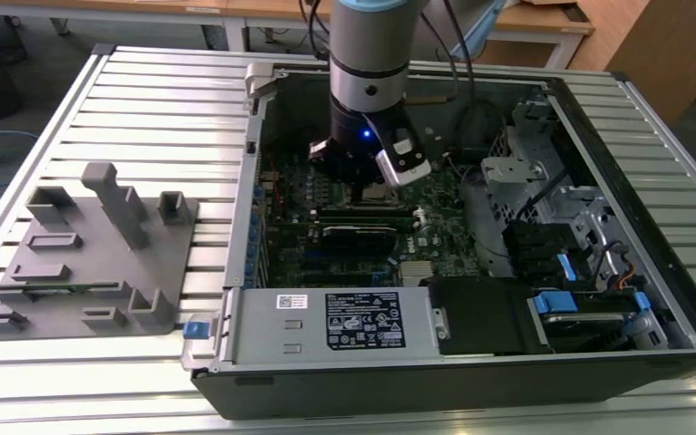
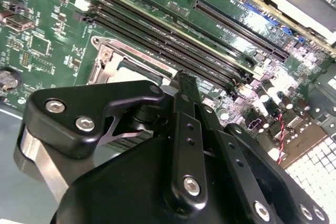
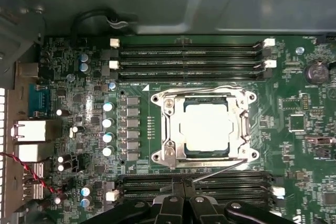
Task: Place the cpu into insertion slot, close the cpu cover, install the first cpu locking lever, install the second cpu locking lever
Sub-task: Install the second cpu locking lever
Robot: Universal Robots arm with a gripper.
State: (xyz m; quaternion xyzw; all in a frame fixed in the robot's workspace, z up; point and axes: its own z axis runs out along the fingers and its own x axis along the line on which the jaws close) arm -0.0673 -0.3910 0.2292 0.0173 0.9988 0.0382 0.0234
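Over the motherboard [image 3: 220, 51] inside the opened computer case [image 1: 638, 181], my gripper [image 3: 181, 188] hangs with its black fingers [image 2: 185, 129] drawn together, tips close against each other with nothing visibly between them. In the first wrist view the fingertips sit at the edge of the memory slots [image 3: 194, 184] just beside the insertion slot [image 3: 203, 125]. I see the cpu [image 3: 206, 125] lying flat in that socket, its pale metal top framed by the cpu cover [image 3: 170, 109], which lies down around the chip. A thin locking lever [image 3: 218, 168] angles across the socket's edge nearest the fingertips; another wire lever [image 3: 202, 89] runs along the far edge, next to a second bank of memory slots [image 3: 189, 56].

Room is tight: the socket is hemmed by slots on two sides and a row of capacitors [image 3: 108, 129] on a third. In the exterior view the arm [image 1: 372, 63] drops straight down into the case, whose walls stand well apart from it. A grey fixture tray [image 1: 82, 263] sits on the slatted table [image 1: 142, 100] at the exterior view's left.
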